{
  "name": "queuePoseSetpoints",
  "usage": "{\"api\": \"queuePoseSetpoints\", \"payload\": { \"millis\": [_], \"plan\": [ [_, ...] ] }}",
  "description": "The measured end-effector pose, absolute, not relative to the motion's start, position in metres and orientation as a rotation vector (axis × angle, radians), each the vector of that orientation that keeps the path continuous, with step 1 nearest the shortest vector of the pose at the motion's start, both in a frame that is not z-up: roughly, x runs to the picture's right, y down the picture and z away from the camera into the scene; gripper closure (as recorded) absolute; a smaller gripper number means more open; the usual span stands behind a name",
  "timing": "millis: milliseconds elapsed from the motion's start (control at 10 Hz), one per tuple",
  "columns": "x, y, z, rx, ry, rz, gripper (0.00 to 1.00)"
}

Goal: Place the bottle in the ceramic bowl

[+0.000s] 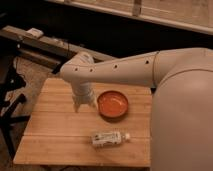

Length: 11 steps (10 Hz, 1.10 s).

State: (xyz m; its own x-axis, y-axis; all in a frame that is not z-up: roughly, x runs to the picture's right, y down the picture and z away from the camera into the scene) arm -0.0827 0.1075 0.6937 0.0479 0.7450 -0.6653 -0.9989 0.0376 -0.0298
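A: What could go wrong from here?

B: Start with the bottle [107, 138], lying on its side at lower centre on the table [50, 132]. It's round, smooth clear plastic with a pale label and a white cap. I'd guess an off-centre pinch would roll it toward the front edge.

A: And the gripper?

B: The gripper [84, 106] hangs over the boards mid-frame, just left of the bowl [112, 104], released and holding nothing. Swinging toward the bottle, it might clip the rim.

A: The bowl?

B: It's shallow, glossy orange ceramic with a darker rim, and it sits beyond the bottle. The bottle looks about as long as the bowl is wide, so it may bridge the rim and tip out. The table is pale wooden planks. The arm [125, 70] has a smooth white casing.
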Motion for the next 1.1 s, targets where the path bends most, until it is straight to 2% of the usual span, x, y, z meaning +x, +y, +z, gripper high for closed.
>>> {"api": "queuePoseSetpoints", "payload": {
  "millis": [500,1100],
  "plan": [
    [-0.018,0.158,0.676,-0.535,0.699,1.48,0.35],
    [0.011,0.193,0.672,-0.709,0.511,1.055,0.35]
  ]
}}
